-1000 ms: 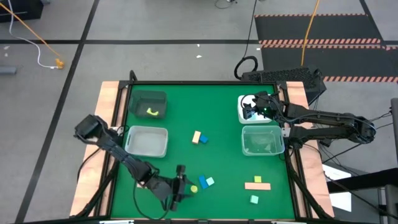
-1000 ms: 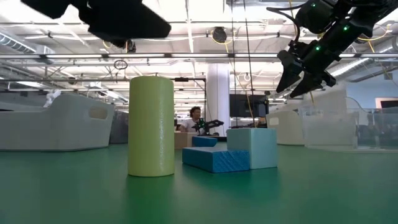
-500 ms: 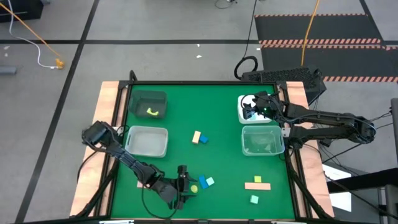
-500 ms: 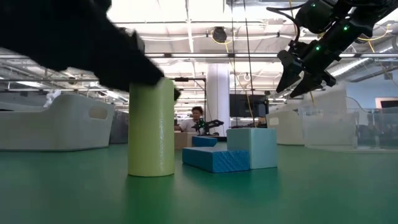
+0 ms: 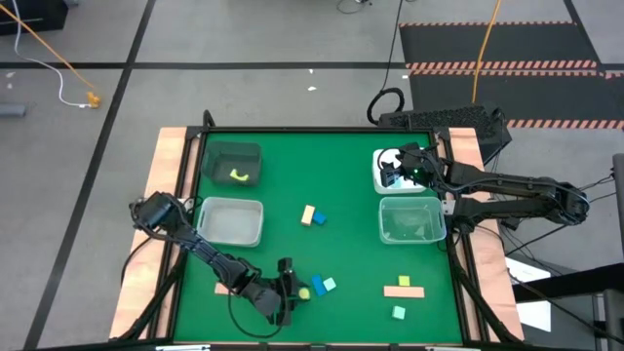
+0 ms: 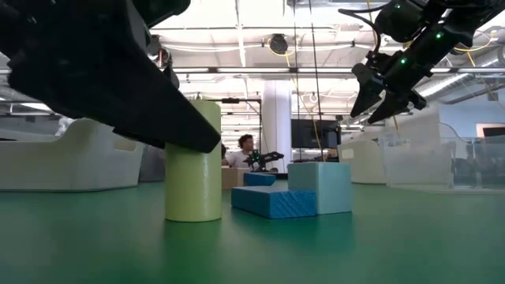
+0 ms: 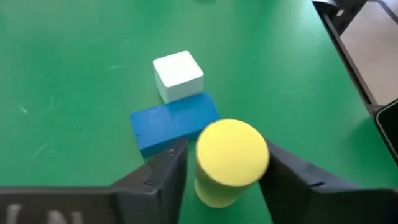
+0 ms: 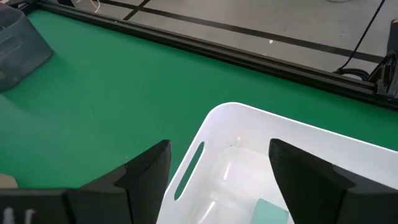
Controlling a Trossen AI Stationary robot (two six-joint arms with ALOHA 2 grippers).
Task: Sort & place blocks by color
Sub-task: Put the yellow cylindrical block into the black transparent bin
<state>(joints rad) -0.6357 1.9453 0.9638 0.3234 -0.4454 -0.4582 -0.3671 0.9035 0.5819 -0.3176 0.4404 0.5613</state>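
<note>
Left gripper (image 7: pixel 227 163) low at table's near edge, fingers (image 7: pixel 163 171) set either side of upright yellow cylinder (image 7: pixel 229 158); full contact cannot be told. Blue block (image 7: pixel 174 121) just behind cylinder, pale cube (image 7: pixel 178 73) touching it. Right gripper (image 8: pixel 217 165) spread wide, held over white bin (image 8: pixel 249 146); mint block (image 8: pixel 272 211) seen inside. Yellow and blue blocks (image 5: pixel 312 216) mid-table; pink bar (image 5: pixel 403 291) and mint cube (image 5: pixel 398 312) near right front.

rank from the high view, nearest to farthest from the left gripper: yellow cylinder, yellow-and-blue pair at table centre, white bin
1. yellow cylinder, between the left gripper's fingers.
2. yellow-and-blue pair, mid-table.
3. white bin, far right corner, under the right gripper.
</note>
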